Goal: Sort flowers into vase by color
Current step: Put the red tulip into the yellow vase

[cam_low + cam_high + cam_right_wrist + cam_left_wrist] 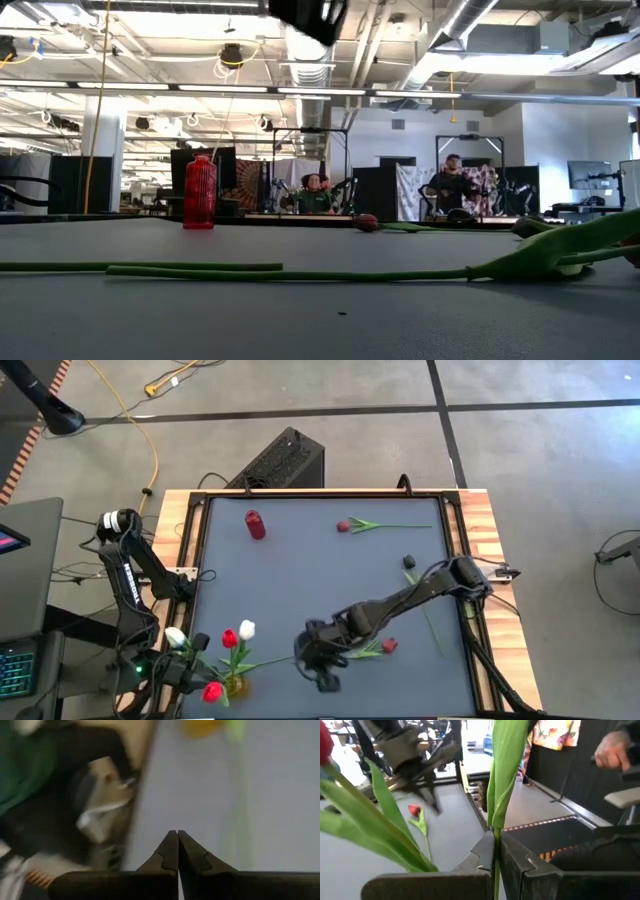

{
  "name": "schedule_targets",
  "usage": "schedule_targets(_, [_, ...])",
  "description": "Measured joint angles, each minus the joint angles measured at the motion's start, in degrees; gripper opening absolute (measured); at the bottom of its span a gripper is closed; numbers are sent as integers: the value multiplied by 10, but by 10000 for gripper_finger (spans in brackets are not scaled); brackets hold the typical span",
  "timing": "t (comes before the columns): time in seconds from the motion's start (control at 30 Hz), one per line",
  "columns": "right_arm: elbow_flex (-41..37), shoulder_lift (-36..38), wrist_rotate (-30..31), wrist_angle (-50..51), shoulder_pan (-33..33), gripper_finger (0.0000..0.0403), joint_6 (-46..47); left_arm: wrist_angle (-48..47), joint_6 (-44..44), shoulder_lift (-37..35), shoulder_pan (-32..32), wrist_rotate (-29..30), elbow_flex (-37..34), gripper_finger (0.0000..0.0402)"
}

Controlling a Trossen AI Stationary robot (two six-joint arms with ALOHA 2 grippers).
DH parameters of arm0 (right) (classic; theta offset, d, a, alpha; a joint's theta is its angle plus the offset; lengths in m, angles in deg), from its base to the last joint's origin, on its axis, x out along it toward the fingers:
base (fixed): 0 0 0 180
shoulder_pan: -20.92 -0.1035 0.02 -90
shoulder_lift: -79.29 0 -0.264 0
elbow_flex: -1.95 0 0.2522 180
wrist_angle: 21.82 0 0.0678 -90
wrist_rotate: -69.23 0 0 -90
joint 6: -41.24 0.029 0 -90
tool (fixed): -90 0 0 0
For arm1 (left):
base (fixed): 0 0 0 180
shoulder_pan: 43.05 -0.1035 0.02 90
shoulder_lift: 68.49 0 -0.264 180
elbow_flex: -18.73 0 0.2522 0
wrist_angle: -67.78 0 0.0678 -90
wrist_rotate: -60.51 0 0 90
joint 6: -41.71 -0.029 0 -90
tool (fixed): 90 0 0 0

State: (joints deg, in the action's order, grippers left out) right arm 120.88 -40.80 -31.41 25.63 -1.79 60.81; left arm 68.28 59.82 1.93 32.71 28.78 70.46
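Note:
A yellow vase stands at the table's near left corner with red and white tulips in it. My left gripper is beside it, shut on a green tulip stem; that flower's head is outside the wrist view. My right gripper hovers shut and holding nothing over the near middle of the table, above the stem of a red tulip that lies flat. Another red tulip and a dark tulip also lie on the table. My left gripper pinches a thin green stem between its two fingers, just below where a long leaf rises from it. The fingers lie across the stem. Stem and leaf stand up past the fingertips; the lower stem runs down out of sight between the fingers.
A red vase stands at the far left of the table. Raised frame rails edge the table. A dark box sits on the floor beyond the far edge. A person's hand shows beyond the table's edge.

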Motion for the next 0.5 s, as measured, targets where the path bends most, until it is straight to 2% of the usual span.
schedule_targets(0.13, [0,0,-35,23,-24,24,-1,-21,23,0,0,-2,0,0])
schedule_targets(0.5, [-6,-2,-10,34,-44,25,14,-56,90,0,0,-14,0,0])
